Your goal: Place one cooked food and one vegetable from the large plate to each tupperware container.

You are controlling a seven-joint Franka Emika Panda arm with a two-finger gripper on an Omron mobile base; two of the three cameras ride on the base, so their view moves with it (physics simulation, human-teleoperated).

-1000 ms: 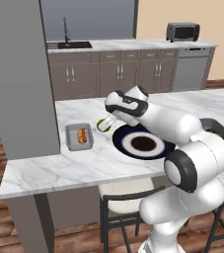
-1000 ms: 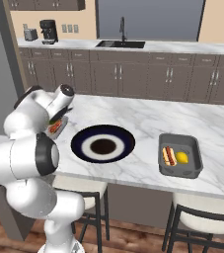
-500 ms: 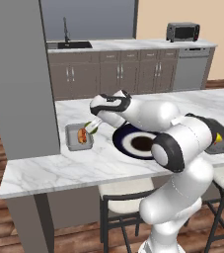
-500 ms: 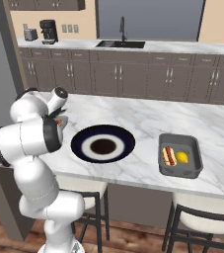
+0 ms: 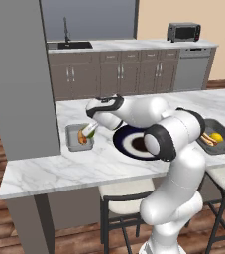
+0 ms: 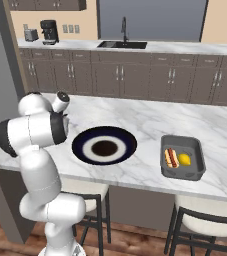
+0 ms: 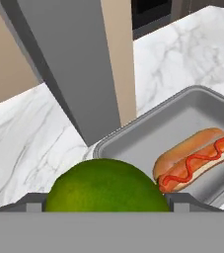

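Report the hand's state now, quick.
Hand: closed on a round green vegetable, held between the fingers above the left tray that already has a hot dog in it.

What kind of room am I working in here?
A home kitchen, rendered in simulation: a white marble island counter with stools, dark brown cabinets holding a sink with a black tap, and a silver toaster oven on the back counter.

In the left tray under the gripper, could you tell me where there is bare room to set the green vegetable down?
The left tray has bare floor along the rim nearest the grey pillar. The hot dog crowds the opposite side. The green vegetable, held in the gripper, hangs by the rim on the hot dog's side.
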